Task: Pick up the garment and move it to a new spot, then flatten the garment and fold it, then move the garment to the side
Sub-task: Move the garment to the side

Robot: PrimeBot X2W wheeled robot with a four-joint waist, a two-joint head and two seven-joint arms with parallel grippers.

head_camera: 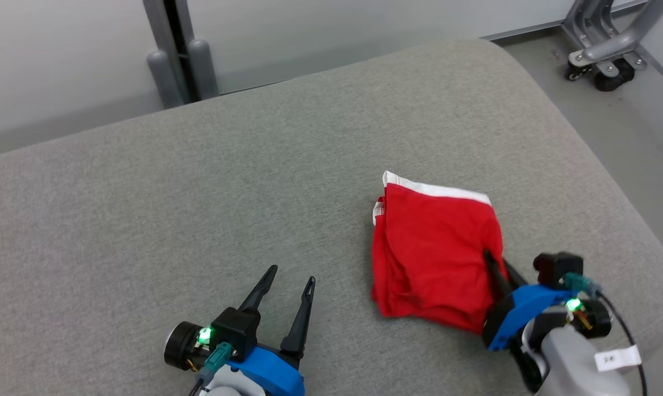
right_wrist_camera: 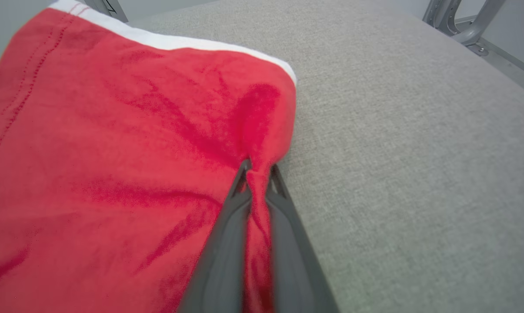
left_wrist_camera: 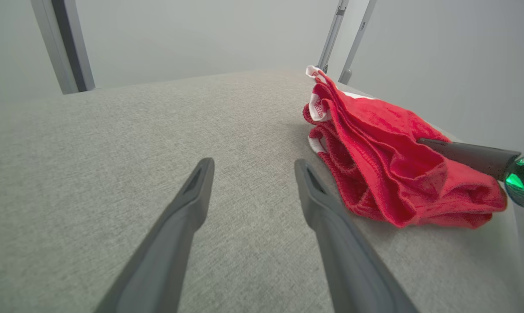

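Note:
A folded red garment (head_camera: pixel 433 247) with a white band along its far edge lies on the right half of the grey padded table (head_camera: pixel 199 192). My right gripper (head_camera: pixel 493 261) is shut on the garment's right edge; in the right wrist view a pinch of the red garment (right_wrist_camera: pixel 114 152) sits between the closed right gripper (right_wrist_camera: pixel 258 167). My left gripper (head_camera: pixel 290 278) stands open above bare table, left of the garment. In the left wrist view the left gripper (left_wrist_camera: pixel 251 167) holds nothing, with the garment (left_wrist_camera: pixel 388 152) to its right.
The table's rounded right edge (head_camera: pixel 634 220) drops to grey floor. A wheeled metal stand (head_camera: pixel 606 55) is at the far right, and a grey post (head_camera: pixel 177 60) rises behind the table's far edge. Wide bare tabletop lies left of the garment.

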